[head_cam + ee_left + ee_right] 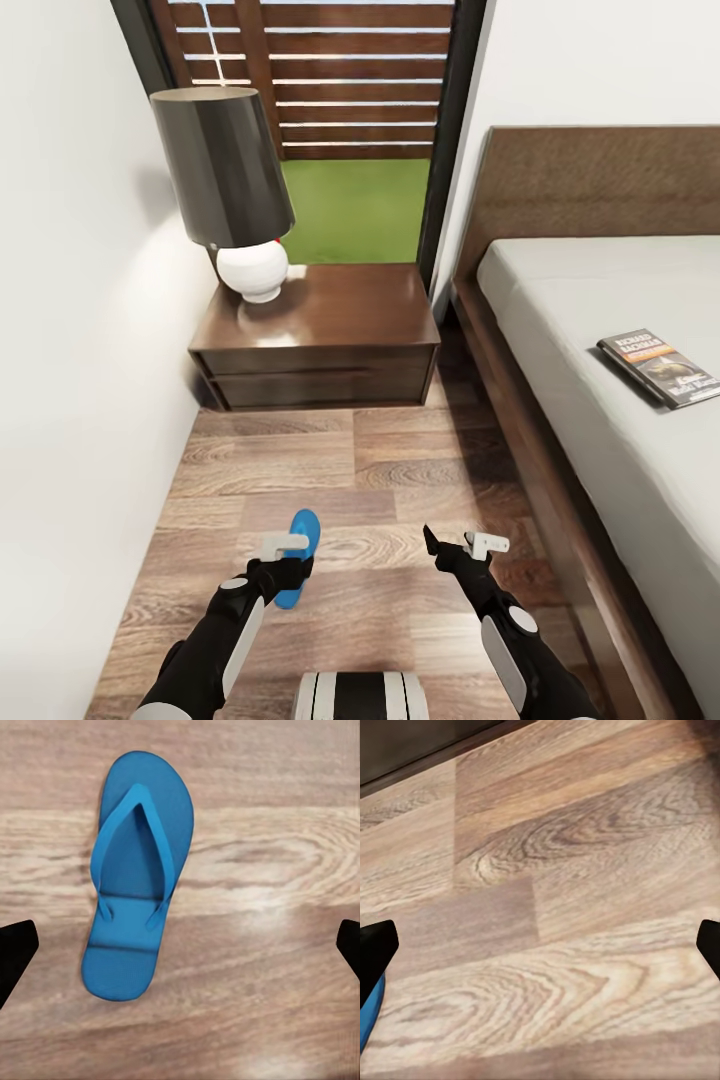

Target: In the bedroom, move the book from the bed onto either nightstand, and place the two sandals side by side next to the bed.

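The sandal (299, 556) lies flat on the floor (380, 470) under the left gripper (283, 556), whose jaws gape wide and empty (the right gripper (462, 549) likewise). Being thin, it may slip the fingers; the book (661, 368) waits on the bed (600, 300).

We see white walls (70, 350), a brown wood-plank floor (380, 480), and a dark-framed glass window (350, 130) showing slatted fencing and grass; a black-shaded lamp (225, 185) stands left.

wood-plank floor (400, 470) bears one sandal (298, 556); bed (600, 400) bears book (660, 369).
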### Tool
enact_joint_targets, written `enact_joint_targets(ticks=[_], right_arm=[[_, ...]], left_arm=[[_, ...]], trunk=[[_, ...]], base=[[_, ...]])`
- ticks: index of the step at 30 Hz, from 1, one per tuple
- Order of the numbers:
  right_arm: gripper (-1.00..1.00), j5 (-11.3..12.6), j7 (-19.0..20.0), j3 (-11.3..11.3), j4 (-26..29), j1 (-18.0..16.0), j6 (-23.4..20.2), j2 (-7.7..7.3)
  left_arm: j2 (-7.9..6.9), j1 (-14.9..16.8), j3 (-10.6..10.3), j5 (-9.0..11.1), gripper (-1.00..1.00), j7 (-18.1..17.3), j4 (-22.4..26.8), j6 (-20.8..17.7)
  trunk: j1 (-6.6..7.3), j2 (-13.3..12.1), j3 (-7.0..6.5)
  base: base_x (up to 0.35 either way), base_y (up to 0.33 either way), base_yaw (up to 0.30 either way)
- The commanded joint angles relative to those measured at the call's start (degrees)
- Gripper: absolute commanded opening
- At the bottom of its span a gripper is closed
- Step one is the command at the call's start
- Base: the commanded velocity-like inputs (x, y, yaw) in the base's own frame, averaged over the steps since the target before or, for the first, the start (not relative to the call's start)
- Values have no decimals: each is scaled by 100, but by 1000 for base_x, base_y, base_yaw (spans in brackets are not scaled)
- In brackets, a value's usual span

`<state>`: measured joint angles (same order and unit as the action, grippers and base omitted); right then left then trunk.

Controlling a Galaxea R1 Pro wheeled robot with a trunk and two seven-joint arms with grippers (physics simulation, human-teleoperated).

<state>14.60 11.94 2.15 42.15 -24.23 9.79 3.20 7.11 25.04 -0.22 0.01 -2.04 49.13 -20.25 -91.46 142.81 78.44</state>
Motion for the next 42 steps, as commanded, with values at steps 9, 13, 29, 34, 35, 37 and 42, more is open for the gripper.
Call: enact_joint_targets(ticks=[9, 13, 29, 34, 35, 37, 42], right_arm=[[100, 60, 54, 22, -9, -3, 6, 14], [100, 60, 54, 22, -12, -3, 7, 14], [100, 60, 54, 22, -12, -3, 9, 14], [100, 59, 51, 22, -14, -3, 6, 13], [100, 59, 52, 22, -12, -3, 6, 11], [100, 60, 52, 22, -12, -3, 6, 11], [100, 60, 53, 22, -10, -3, 6, 8]], left_arm=[[1, 1, -3, -1, 100, -16, 9, -32], [1, 1, -4, -1, 100, -16, 9, -32], [1, 1, -4, -1, 100, -16, 17, -32], [1, 1, -4, -1, 100, -16, 17, -32], [1, 1, -4, -1, 100, -16, 17, -32], [1, 1, -4, -1, 100, -16, 18, -32], [1, 1, -5, -1, 100, -16, 16, -38]], trunk=[[-42, 54, 199], [-52, 59, 288], [-70, 68, 443], [-70, 68, 443], [-70, 68, 443], [-70, 68, 443], [-70, 68, 443]], base=[[0, 0, 0], [0, 0, 0], [0, 0, 0], [0, 0, 0], [0, 0, 0], [0, 0, 0], [46, 0, 0]])
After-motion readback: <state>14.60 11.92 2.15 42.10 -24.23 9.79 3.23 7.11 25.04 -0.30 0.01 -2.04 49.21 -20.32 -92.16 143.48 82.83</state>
